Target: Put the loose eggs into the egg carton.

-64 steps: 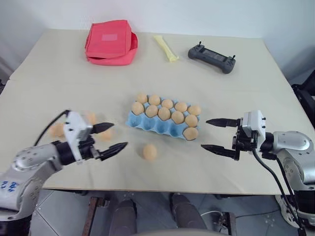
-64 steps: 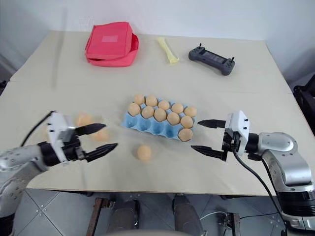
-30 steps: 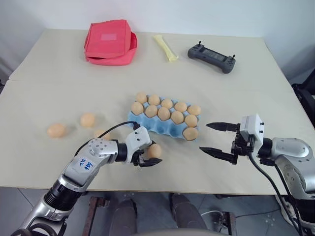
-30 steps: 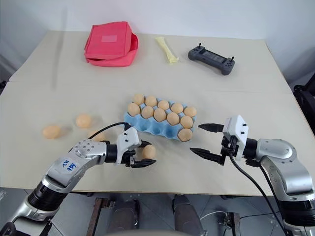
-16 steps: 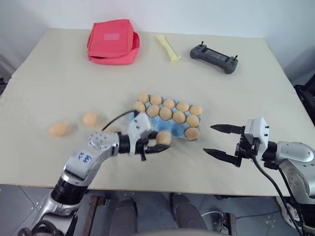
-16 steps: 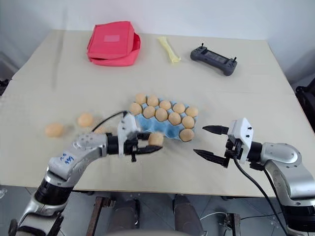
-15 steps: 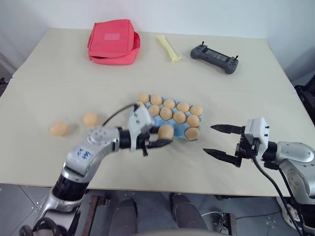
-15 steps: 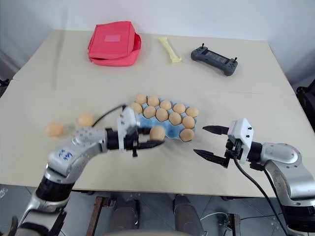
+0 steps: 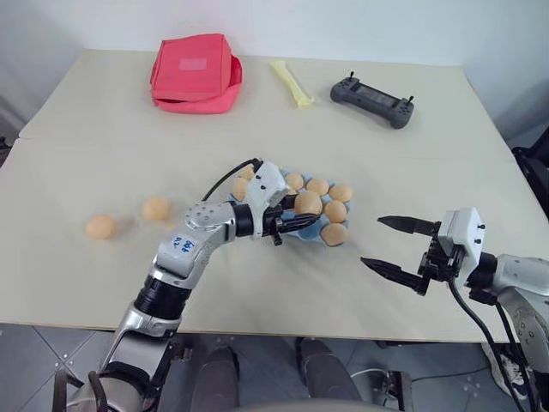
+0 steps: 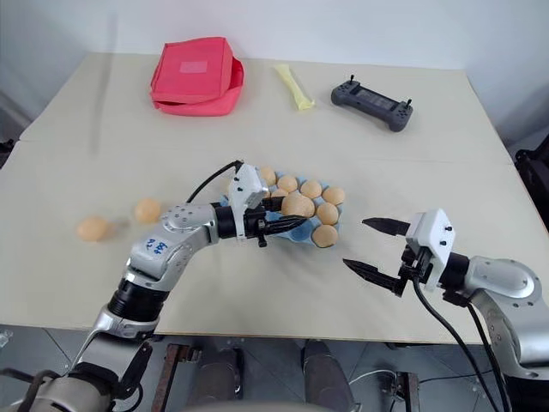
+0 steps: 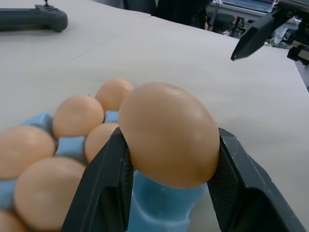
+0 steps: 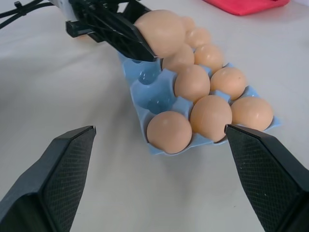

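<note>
Left gripper (image 9: 296, 216) pinching an egg (image 9: 308, 202) over the egg carton (image 10: 279, 233), with the right gripper (image 9: 396, 245) spread wide.

The held egg hangs above the near row of the light blue carton, where empty cups show; other eggs fill the cups behind and beside it. The right gripper hovers over bare tabletop (image 9: 103, 146) near the carton's right end, holding nothing. Three loose eggs (image 9: 100, 227) lie to the left, one hidden by the left arm. The tabletop is pale beige with a faint seam across; at its far edge sit a red pouch (image 9: 196, 73), a yellow strip (image 9: 291, 83) and a dark controller (image 9: 372, 100), before a plain pale wall (image 9: 343, 26).
</note>
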